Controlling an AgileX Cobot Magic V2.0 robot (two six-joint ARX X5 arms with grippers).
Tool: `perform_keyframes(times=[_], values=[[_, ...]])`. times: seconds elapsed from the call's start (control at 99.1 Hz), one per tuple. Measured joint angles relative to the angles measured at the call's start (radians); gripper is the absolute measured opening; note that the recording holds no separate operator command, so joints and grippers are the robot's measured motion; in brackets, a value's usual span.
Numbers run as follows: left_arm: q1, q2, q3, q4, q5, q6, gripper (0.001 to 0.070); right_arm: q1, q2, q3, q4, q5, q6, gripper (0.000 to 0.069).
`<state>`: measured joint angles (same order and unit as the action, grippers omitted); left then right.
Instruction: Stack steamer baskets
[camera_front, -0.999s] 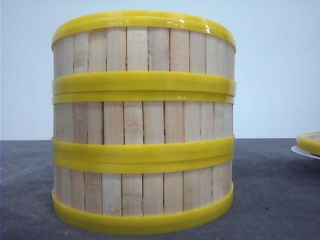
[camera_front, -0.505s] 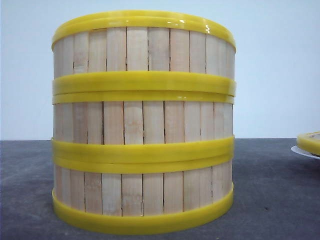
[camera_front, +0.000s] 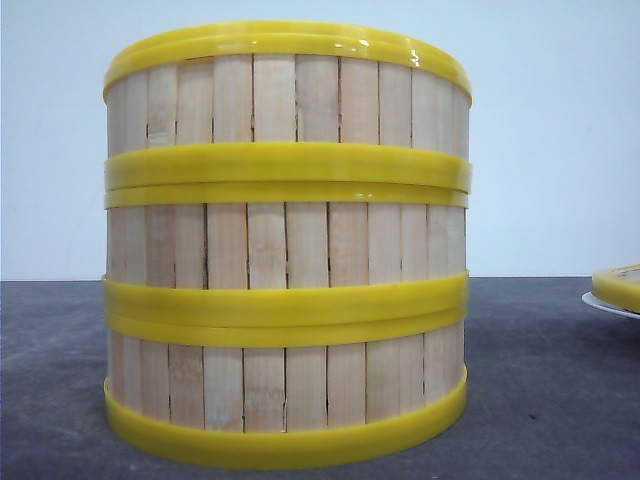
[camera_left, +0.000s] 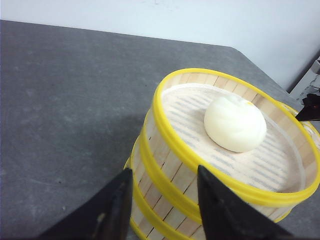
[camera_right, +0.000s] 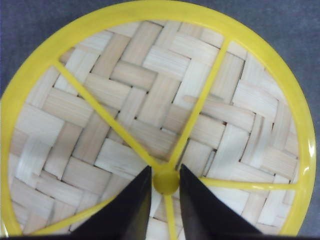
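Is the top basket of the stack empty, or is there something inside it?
Not empty. The top basket has no lid on it, and one white bun sits on its slatted floor.

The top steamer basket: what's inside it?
One white bun sits on the pale liner of the top steamer basket. The two baskets beneath it are covered, so their contents cannot be seen.

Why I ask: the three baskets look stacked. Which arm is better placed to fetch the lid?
Right. The right gripper has its fingers either side of the lid's centre knob; the left gripper hangs open and empty beside the stacked steamer baskets.
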<state>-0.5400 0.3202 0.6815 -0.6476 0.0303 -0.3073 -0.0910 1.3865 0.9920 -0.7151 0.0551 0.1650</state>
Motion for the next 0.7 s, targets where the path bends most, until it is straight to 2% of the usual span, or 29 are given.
perform_keyframes(times=[0.192, 0.394, 0.696], values=[[0.000, 0.000, 0.000, 0.000, 0.000, 0.000, 0.0234, 0.000, 0.015, 0.000, 0.002, 0.000, 0.000, 0.0098], [0.000, 0.000, 0.000, 0.000, 0.000, 0.000, 0.0234, 0.000, 0.015, 0.001, 0.001, 0.000, 0.000, 0.0062], [0.000, 0.000, 0.000, -0.004, 0.000, 0.000, 0.0234, -0.001, -0.012, 0.004, -0.021, 0.001, 0.003, 0.0059]])
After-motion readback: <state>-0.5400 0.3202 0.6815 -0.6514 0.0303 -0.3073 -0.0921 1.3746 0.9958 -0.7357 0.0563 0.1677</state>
